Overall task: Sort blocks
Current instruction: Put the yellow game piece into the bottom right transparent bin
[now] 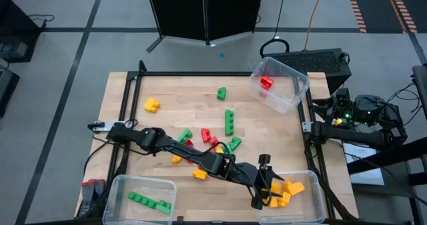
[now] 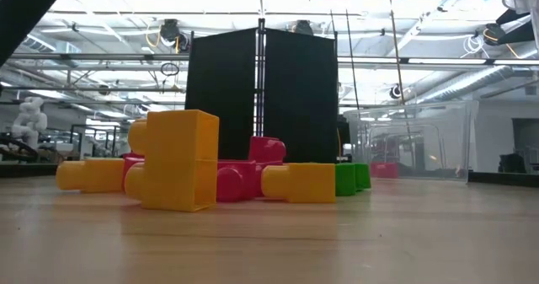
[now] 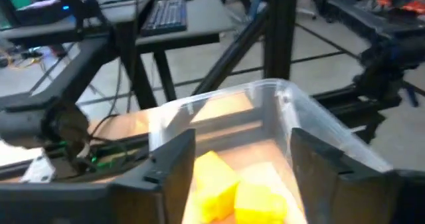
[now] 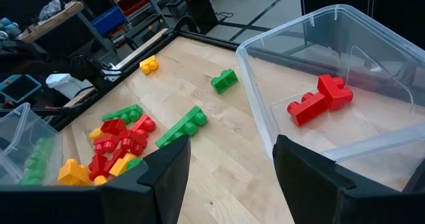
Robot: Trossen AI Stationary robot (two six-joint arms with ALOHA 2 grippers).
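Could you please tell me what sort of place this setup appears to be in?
Probably a robotics lab or workshop: a wooden table fenced by a black metal frame, cables across the grey floor, and exposed ceiling ducts with desks and a keyboard beyond.

No text, label, brand, number or sign can be read in any of the views, neither on the studded plastic bricks, the clear plastic bins, the wooden table nor the room's equipment.

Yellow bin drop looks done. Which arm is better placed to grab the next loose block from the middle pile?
Left. The left gripper hangs open over the yellow bin, beside the pile; the right arm sits off the table edge.
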